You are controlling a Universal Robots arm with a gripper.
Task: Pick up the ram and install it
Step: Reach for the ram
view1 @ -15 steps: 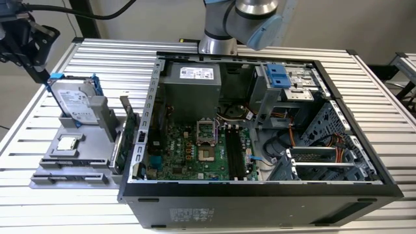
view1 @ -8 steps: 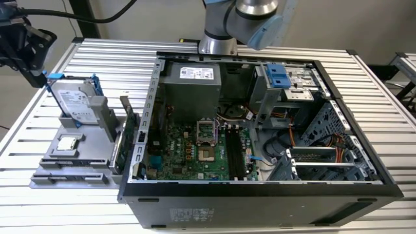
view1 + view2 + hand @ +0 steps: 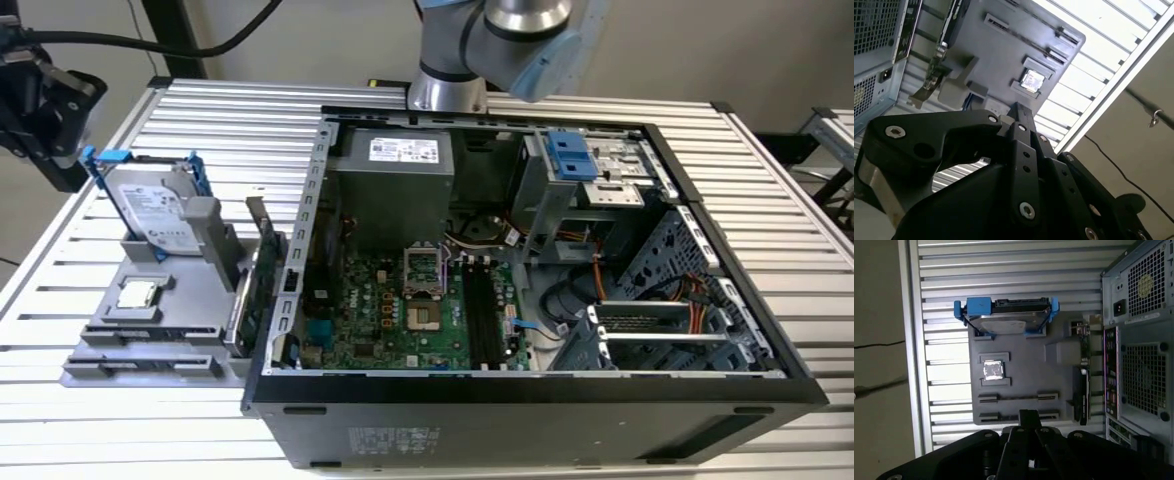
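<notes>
Looking down past the tool (image 3: 1029,416) in the first wrist view, finds its links drawn together into a single black tip: closed, with nothing seen clamped in it. Hangs over the grey holder (image 3: 1024,356) on the slatted desk (image 3: 1004,270). Sits at the upper left of the exterior view, well apart from the open computer case (image 3: 534,400).

Takes the thin dark strip between two grey clips, low in the first wrist view and just beyond the black tip, for the ram (image 3: 1018,397), standing on edge and seen from above; cannot be sure of it. Shares the holder with a silver hard drive (image 3: 1009,322) in a blue frame at upper middle, a small square chip (image 3: 993,370) under that, and a card (image 3: 1081,395) upright along the right side.

Shows, inside the case, a green motherboard (image 3: 380,320) with long dark memory slots (image 3: 487,310) near the frame's centre; cannot tell whether any slot is filled.

Judging from all this: nothing lifted yet, with both the pick and the install left to do.
</notes>
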